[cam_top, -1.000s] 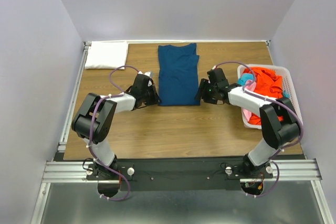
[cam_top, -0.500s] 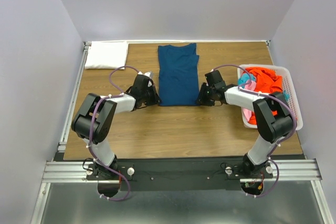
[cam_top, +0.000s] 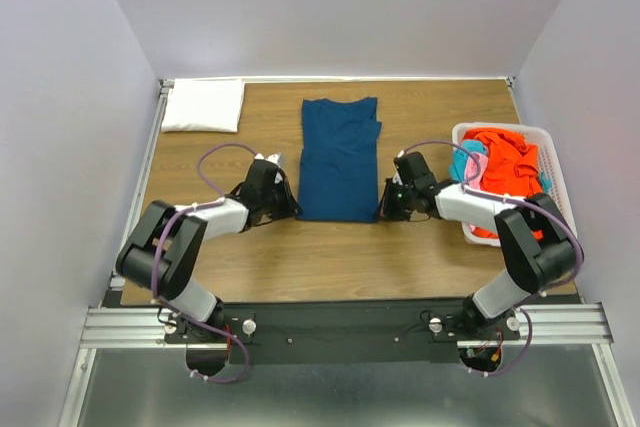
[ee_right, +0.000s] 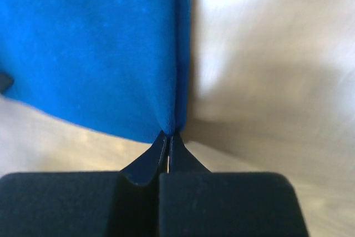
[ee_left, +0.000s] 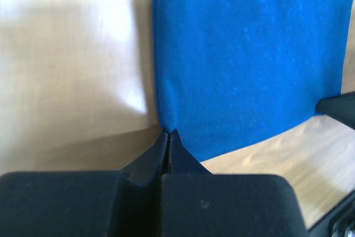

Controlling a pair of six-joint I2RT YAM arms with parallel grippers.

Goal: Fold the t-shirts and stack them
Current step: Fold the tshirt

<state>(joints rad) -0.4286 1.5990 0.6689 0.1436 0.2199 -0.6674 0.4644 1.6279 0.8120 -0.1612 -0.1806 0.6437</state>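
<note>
A navy blue t-shirt (cam_top: 340,157) lies folded into a long strip in the middle of the wooden table. My left gripper (cam_top: 293,209) is shut on its near left corner (ee_left: 167,125), the fingertips (ee_left: 168,135) pinching the cloth edge. At the near right corner (ee_right: 166,123) my right gripper (cam_top: 385,209) is shut on the cloth too. A folded white t-shirt (cam_top: 203,105) rests at the far left corner of the table. Orange (cam_top: 508,162), teal (cam_top: 466,159) and pink (cam_top: 474,169) t-shirts are heaped in the basket.
The white slatted basket (cam_top: 556,187) stands at the table's right edge, close behind my right arm. Grey walls enclose the table on three sides. Bare wood (cam_top: 340,257) lies between the shirt and the arm bases.
The right gripper closed on the blue shirt's near right corner. Both grippers moved toward the near edge, and the shirt came along a little.
</note>
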